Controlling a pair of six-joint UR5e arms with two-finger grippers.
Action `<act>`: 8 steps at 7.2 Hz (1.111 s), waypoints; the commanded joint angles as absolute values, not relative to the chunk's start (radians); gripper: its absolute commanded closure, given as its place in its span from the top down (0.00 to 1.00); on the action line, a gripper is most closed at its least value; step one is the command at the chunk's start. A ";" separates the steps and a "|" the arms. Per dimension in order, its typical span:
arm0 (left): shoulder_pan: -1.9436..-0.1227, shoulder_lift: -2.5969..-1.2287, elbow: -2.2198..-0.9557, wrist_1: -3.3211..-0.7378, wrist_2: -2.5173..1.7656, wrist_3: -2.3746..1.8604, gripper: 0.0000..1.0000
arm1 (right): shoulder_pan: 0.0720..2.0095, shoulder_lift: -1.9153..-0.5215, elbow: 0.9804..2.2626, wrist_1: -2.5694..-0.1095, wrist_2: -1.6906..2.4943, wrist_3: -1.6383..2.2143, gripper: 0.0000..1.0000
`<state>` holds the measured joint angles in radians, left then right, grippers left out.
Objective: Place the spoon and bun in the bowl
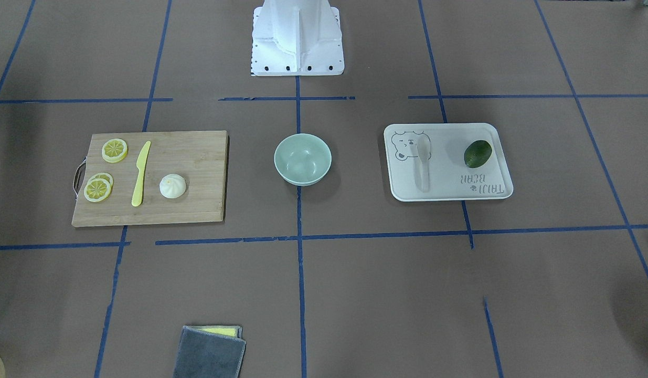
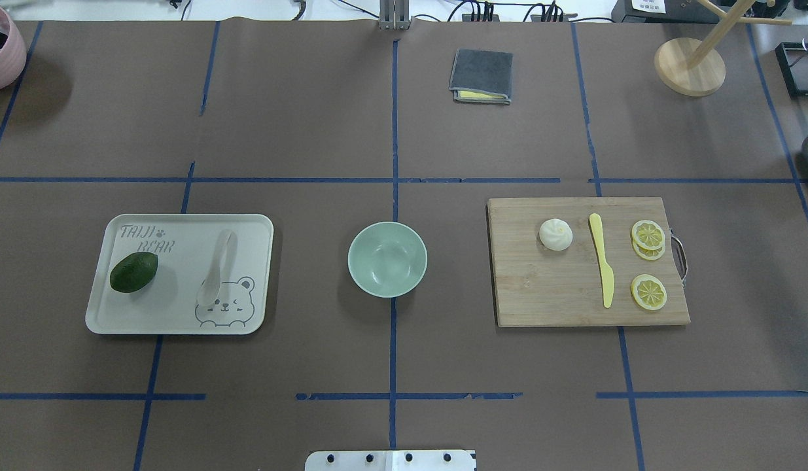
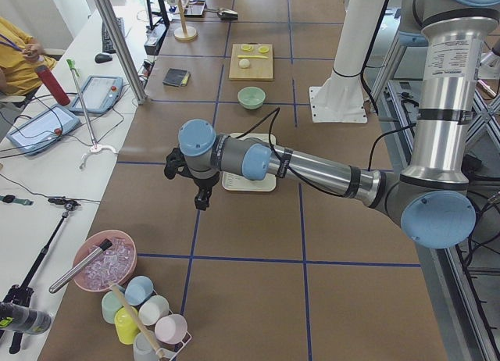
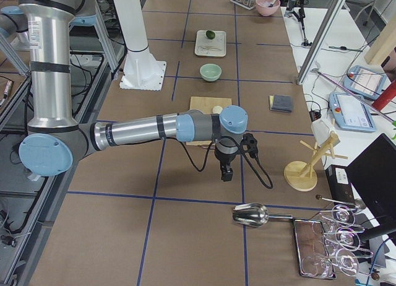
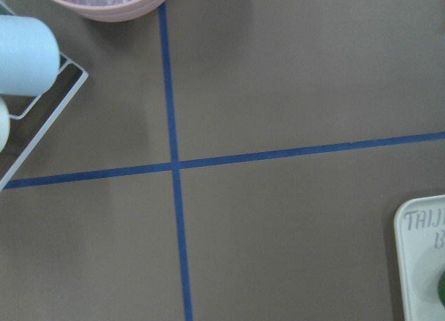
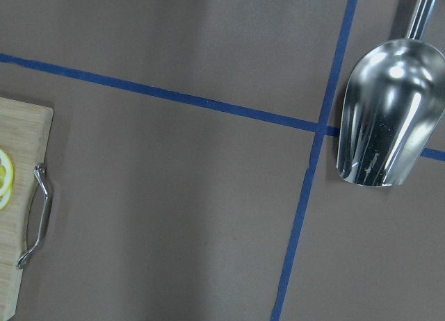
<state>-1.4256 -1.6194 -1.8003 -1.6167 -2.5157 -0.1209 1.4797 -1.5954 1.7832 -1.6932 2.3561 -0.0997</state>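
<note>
The off-white spoon (image 2: 218,267) lies on the white bear-print tray (image 2: 116,314) on my left. The white bun (image 2: 555,234) sits on the wooden cutting board (image 2: 561,301) on my right. The empty mint-green bowl (image 2: 387,259) stands between them at the table's middle. My left gripper (image 3: 201,198) hangs over the table beyond the tray's outer end. My right gripper (image 4: 227,171) hangs beyond the board's outer end. Both grippers show only in the side views, and both are open.
A dark green avocado (image 2: 134,272) lies on the tray. A yellow knife (image 2: 601,267) and lemon slices (image 2: 648,292) lie on the board. A grey cloth (image 2: 481,76) lies at the far side. A metal scoop (image 6: 386,112) and a pink bowl (image 3: 104,261) sit at the table's ends.
</note>
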 commanded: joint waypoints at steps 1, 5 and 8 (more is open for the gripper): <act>-1.227 -1.626 -1.835 -1.896 -2.510 -0.481 1.00 | 1.479 -1.598 1.782 -1.692 2.358 -0.098 1.00; -0.882 -1.805 -1.757 -1.927 -2.237 -0.787 0.98 | 1.477 -1.605 1.782 -1.694 2.361 -0.098 1.00; -0.742 -1.916 -1.681 -1.815 -2.121 -0.904 0.89 | 1.474 -1.609 1.779 -1.695 2.361 -0.098 1.00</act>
<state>-0.8119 -1.8751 -1.6981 -1.8819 -2.2032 -0.8817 1.4756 -1.6065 1.7802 -1.6938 2.3607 -0.0982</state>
